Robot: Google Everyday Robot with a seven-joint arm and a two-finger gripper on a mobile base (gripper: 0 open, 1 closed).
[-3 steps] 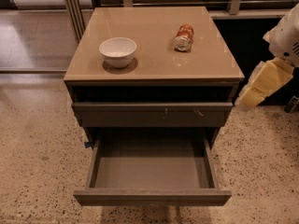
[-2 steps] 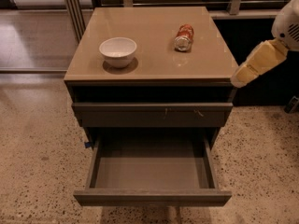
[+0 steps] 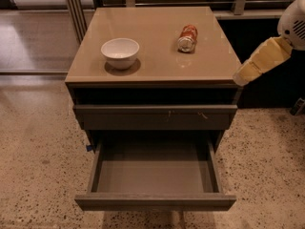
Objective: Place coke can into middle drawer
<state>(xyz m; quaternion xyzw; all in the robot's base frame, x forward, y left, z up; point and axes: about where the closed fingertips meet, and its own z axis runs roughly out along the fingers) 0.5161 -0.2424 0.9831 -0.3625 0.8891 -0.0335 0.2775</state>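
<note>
The coke can (image 3: 187, 37) lies on its side on the cabinet top, right of centre towards the back, red-orange with a silver end facing me. The middle drawer (image 3: 155, 202) is pulled open below, with nothing on its flat grey floor. My gripper (image 3: 243, 74) is a pale yellow shape reaching in from the right edge of the view. It hangs just off the cabinet top's right front corner, well above the top, to the right of the can and nearer the front. It holds nothing that I can see.
A white bowl (image 3: 120, 52) stands on the left of the cabinet top (image 3: 152, 66). A closed drawer front with small marks (image 3: 155, 116) sits above the open drawer. Speckled floor surrounds the cabinet. A dark wall and rails run behind.
My gripper has turned a little at about the same height and shifted slightly left. The can, bowl and drawer have not moved.
</note>
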